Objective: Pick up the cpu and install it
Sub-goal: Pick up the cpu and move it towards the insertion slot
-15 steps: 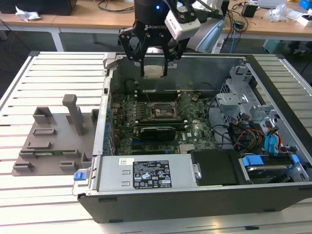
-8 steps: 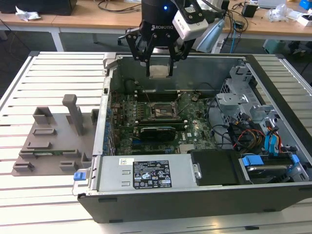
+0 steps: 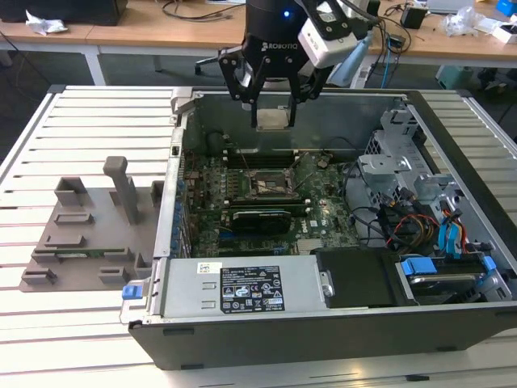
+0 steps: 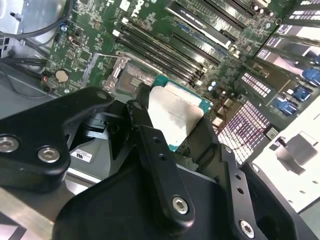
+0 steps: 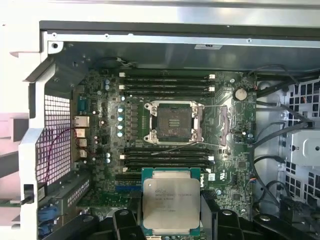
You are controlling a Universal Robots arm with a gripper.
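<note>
Work surface: pale slatted table [image 3: 81, 121], brightly lit from above. Behind my station run wooden desks [image 3: 145, 34] on white legs [image 3: 95, 66], with loose black cables [image 3: 190, 10] on top. Dark floor [image 3: 36, 66] beneath them.

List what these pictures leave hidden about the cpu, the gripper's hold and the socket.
- Underside of the cpu: faces away from both wrist cameras.
- Pins of the socket: too small in the first wrist view; in the second wrist view the gripper covers part of the socket.
- Pad contact on the cpu's edges: hidden behind the gripper's black links in the second wrist view.
</note>
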